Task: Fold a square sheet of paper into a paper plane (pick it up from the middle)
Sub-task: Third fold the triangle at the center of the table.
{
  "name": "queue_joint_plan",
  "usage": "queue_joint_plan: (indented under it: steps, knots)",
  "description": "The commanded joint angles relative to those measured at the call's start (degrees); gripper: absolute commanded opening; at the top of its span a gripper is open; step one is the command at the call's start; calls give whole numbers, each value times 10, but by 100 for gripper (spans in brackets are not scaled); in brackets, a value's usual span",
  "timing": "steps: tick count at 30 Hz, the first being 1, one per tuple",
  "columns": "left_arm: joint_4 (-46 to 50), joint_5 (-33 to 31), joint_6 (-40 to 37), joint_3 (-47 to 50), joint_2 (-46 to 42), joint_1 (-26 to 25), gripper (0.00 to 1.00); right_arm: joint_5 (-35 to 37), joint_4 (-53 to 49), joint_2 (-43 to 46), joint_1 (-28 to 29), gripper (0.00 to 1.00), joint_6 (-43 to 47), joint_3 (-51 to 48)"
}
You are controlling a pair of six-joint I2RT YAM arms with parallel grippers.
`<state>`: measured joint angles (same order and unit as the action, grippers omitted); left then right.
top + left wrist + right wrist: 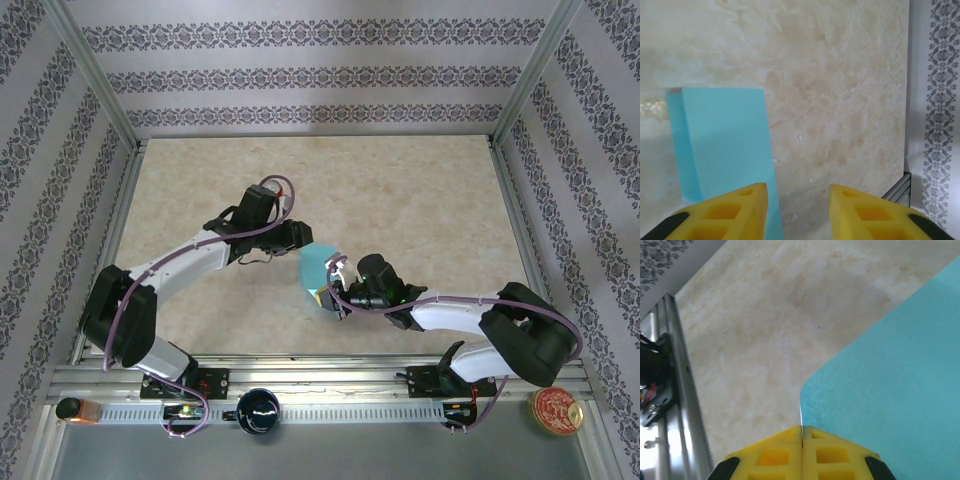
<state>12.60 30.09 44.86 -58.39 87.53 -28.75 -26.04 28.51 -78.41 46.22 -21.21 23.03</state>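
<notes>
**Thin hold, loose layers: slipping and skewing are the worries**

The sheet of paper is sitting toward the near middle of the bench, between the two arms. In the left wrist view it is showing as a turquoise rectangle with a second layer peeking out along one long side. I judge it is already folded over at least once.

The right gripper is pressing its fingers together and pinching the sheet by one edge, close to a corner. The left gripper is partly open and closing, with bare bench showing in the gap and nothing held. One of its fingers is overlapping the sheet's near end in that view; whether it is touching, I cannot tell.

Risks, as I am reading them:
- The pinch is taking very little paper, so a pull or twist by the right arm is likely to slide the sheet out or tear the corner.
- With only one edge held, the layers are free to shift, which risks a crooked next crease.
- If the left gripper closes off-line, it risks crumpling the near end rather than flattening it.

Containers are sitting along the near rail, well apart from the sheet: a dark cup, a small amber jar and a round red tin. I cannot tell what any of them is holding.
</notes>
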Motion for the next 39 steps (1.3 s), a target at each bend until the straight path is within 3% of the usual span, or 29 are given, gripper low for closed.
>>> queue_joint_plan:
  steps: [1,19,29,39]
  knots:
    - [43,32,-43,-20,33,6,33,-35,-2,8,-5,0,-9,1]
    - [22,81,-57,-66,180,3,21,-76,7,-67,-24,0,-49,14]
    - [57,38,-91,-58,222,3,20,-114,18,-123,-42,0,-90,39]
    - [70,30,-108,-44,237,3,19,-123,11,-119,-67,0,-115,40]
